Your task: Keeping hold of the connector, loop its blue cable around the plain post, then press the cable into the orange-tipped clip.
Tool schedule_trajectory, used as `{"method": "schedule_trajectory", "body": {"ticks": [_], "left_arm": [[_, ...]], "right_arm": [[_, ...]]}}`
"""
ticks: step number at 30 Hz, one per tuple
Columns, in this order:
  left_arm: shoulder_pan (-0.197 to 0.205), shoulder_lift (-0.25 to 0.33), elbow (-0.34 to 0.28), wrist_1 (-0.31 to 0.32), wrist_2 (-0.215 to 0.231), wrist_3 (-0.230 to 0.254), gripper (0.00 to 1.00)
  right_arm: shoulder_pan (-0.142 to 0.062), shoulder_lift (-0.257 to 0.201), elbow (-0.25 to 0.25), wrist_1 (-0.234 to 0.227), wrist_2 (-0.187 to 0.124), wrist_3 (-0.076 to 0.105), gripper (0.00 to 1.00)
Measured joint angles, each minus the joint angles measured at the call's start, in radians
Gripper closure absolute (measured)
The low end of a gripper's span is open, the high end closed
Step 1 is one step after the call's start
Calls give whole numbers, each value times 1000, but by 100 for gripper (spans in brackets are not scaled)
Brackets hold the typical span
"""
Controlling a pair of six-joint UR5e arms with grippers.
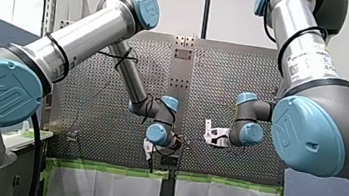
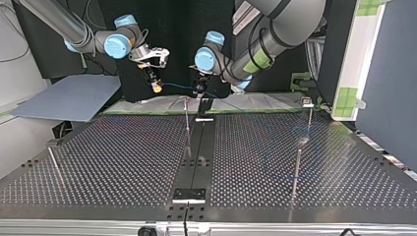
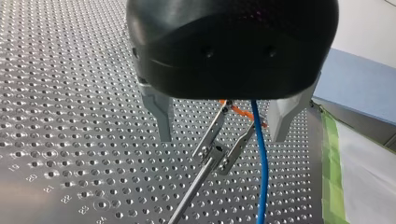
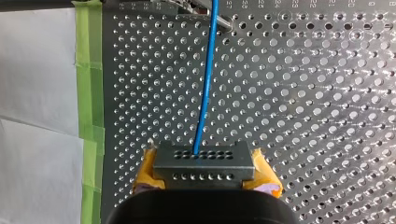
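Observation:
My right gripper (image 4: 204,175) is shut on the grey metal connector (image 4: 203,161), with yellow pads (image 4: 148,170) on both of its sides. The blue cable (image 4: 205,84) runs straight ahead from the connector to the clip. In the left wrist view my left gripper (image 3: 222,133) stands open, its fingers wide apart around the orange-tipped clip (image 3: 219,147). The blue cable (image 3: 261,158) passes between those fingers close beside one arm of the clip; I cannot tell whether it sits inside. In the top view the cable (image 2: 177,86) spans from my right gripper (image 2: 155,83) to my left gripper (image 2: 199,89).
Thin metal posts stand on the perforated table: one (image 2: 187,120) just below my left gripper, one (image 2: 296,169) at the top view's right, one (image 2: 55,164) at its left. Green tape (image 4: 88,107) and a white sheet (image 4: 37,116) edge the table beside my right gripper.

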Motion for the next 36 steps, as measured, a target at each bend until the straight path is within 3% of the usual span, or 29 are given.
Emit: {"method": "schedule_trajectory", "body": {"ticks": [9, 11, 12, 14, 15, 16, 26, 36], "left_arm": [[8, -1, 0, 2, 2, 28, 0], [8, -1, 0, 0, -5, 34, 34], [8, -1, 0, -2, -10, 38, 34], [8, -1, 0, -8, -25, 52, 87], [8, -1, 0, -10, -31, 59, 87], [7, -1, 0, -11, -38, 66, 100], [2, -1, -1, -8, -59, 74, 100], [-17, -1, -1, -41, -125, 140, 100]], "right_arm": [[-1, 0, 0, -3, 0, 9, 100], [-2, 0, 0, -9, -3, 18, 100], [-3, 0, 0, -13, -7, 23, 100], [-4, 0, 0, -18, -12, 29, 100], [-5, 0, 0, -21, -14, 32, 100], [-6, 0, 0, -23, -16, 34, 100], [-7, 0, 0, -25, -19, 38, 100], [-10, 0, 0, -32, -18, 49, 100]]}}
